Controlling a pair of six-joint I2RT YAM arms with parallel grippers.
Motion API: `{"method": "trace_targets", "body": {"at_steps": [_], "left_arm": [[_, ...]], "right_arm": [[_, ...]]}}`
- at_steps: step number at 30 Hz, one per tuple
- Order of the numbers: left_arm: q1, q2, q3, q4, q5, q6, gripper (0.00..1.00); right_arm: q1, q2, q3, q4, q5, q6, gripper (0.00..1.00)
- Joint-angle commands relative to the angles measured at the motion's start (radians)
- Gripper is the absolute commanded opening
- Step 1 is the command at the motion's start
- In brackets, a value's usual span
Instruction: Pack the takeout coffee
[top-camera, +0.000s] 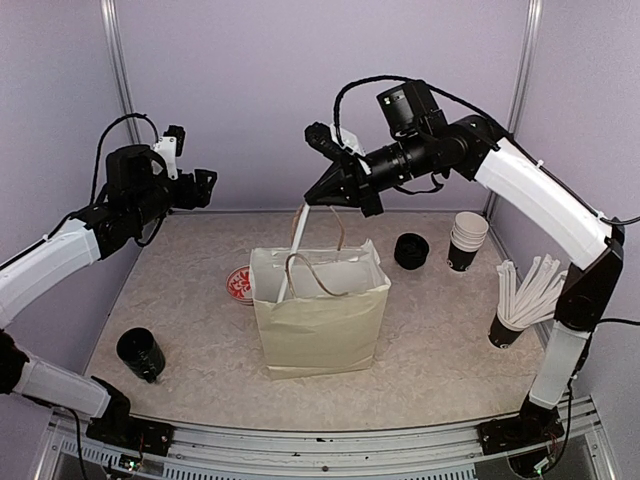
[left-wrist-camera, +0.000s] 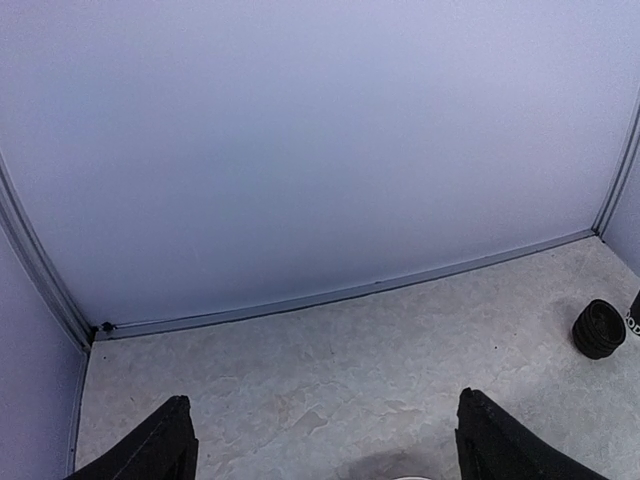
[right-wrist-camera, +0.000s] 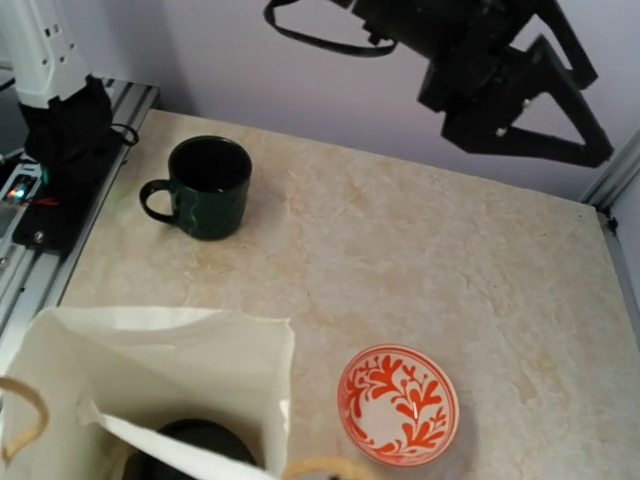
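Takeout coffee (right-wrist-camera: 195, 440): dark round top showing low inside the paper bag (top-camera: 320, 320), almost directly under the right jaws. They are shut; a white stick (top-camera: 295, 250) rises beside them. Left jaws spread, empty, well apart.

The paper bag (top-camera: 320, 310) mid-frame looks like plain matt cream paper to me, a bit creased. The tabletop (top-camera: 450, 330) is smooth with a beige stone-look pattern and barely any sheen. Upper left in my right wrist view, the dark mug (right-wrist-camera: 205, 187) is glossy, ceramic-looking. The red-patterned dish (right-wrist-camera: 398, 403) is shiny-glazed too. The takeout coffee lid (right-wrist-camera: 195, 440) down in the bag reads matt black. The right arm shell (top-camera: 540, 200) is smooth white plastic.
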Motion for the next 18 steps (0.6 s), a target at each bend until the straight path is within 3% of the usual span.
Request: {"method": "trace_targets", "body": {"at_steps": [1,3,5,12,18], "left_arm": [[0.008,-0.006,-0.01,0.023,0.02,0.012,0.87],[0.008,-0.006,-0.01,0.021,0.02,0.011,0.87],[0.008,-0.006,-0.01,0.022,0.023,0.01,0.87],[0.008,-0.013,-0.01,0.022,0.02,0.007,0.87],[0.008,-0.033,-0.017,0.023,-0.004,0.011,0.91]], "right_arm": [[0.026,-0.036,-0.006,-0.072,-0.017,-0.07,0.1],[0.035,-0.049,-0.019,-0.113,-0.02,-0.102,0.27],[0.035,-0.061,-0.021,-0.137,0.003,-0.107,0.37],[0.002,-0.15,-0.106,-0.108,0.123,-0.099,0.48],[-0.211,-0.243,-0.212,0.015,0.125,-0.01,0.5]]}}
